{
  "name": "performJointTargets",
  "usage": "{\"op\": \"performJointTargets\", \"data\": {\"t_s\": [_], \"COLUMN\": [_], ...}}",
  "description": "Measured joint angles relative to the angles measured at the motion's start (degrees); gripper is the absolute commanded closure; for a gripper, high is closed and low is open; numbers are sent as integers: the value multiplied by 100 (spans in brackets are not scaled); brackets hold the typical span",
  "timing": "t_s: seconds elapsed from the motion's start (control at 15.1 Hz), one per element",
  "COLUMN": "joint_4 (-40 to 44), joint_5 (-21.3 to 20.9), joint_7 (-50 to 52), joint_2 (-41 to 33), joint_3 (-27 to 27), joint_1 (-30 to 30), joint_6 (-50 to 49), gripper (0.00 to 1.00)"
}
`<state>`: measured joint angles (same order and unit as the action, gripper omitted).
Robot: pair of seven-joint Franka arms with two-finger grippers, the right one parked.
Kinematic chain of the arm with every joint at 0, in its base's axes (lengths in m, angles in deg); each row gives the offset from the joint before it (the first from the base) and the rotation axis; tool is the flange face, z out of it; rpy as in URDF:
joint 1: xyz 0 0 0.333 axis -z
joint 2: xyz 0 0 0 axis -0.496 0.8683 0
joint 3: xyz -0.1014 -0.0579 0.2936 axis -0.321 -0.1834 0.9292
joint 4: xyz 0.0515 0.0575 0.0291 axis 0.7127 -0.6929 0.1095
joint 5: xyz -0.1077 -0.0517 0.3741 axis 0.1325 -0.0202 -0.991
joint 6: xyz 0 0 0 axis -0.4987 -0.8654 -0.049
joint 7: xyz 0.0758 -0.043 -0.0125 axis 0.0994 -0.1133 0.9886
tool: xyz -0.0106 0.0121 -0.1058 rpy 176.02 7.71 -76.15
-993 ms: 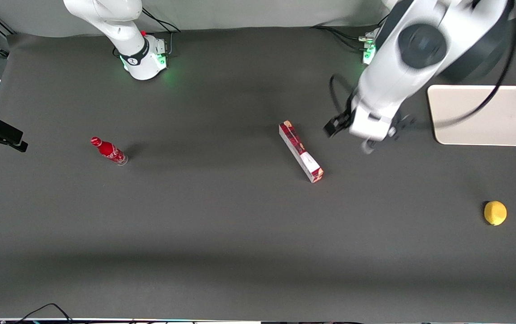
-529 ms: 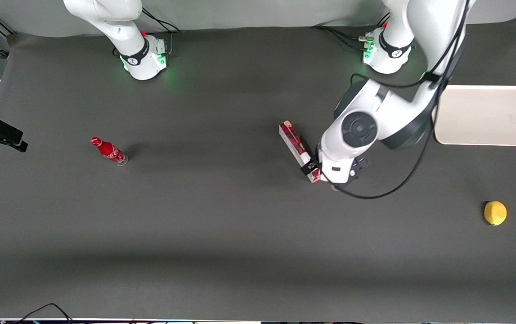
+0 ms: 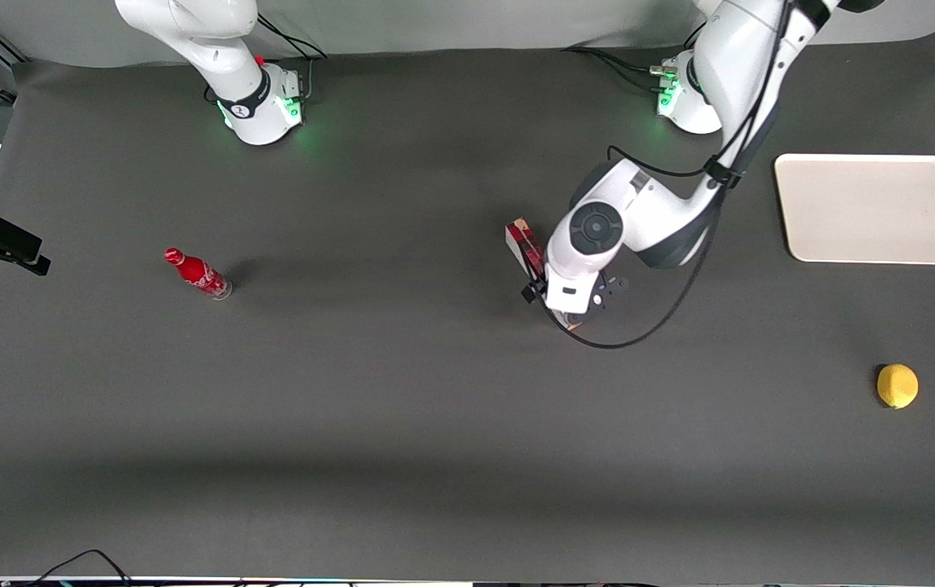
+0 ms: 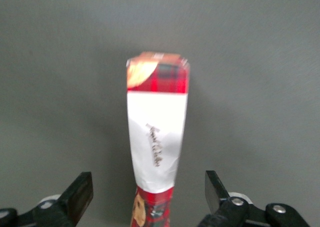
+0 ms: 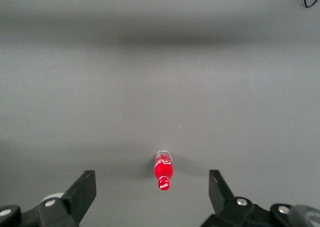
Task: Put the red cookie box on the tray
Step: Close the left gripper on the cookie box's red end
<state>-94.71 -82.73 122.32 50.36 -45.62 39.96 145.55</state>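
In the front view, the left arm had swung over from near the tray and now hung right above the red cookie box. A second before, the whole box could be seen lying flat on the tabletop. Now the arm hid most of it, and only one red end stuck out. The box had not moved. The tray sat well apart from it, toward the working arm's end of the tabletop, with nothing on it. A small red bottle lay far off toward the parked arm's end, and a lemon sat nearer the camera than the tray.

In the left wrist view, the claw was wide apart, with one finger on each side of the box. The fingers did not touch it. The box ran straight between them.

So the arm looked lined up and ready to go down and grab. Nothing was lifted yet.
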Motion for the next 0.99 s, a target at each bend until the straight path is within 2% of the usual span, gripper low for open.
{"op": "performJointTargets", "data": {"t_s": [0.13,0.2,0.26,0.53,0.99], "joint_4": [-238,-302,-332,-334,-303], "joint_5": [-116,-194,-297,-717,-767], "joint_7": [96,172,305,1064,1168], "joint_2": [21,56,110,367,342], "joint_3": [-6,-6,-6,-10,-20], "joint_1": [90,130,162,251,264], "joint_6": [182,248,329,589,662], "gripper": [0,30,98,100,100]}}
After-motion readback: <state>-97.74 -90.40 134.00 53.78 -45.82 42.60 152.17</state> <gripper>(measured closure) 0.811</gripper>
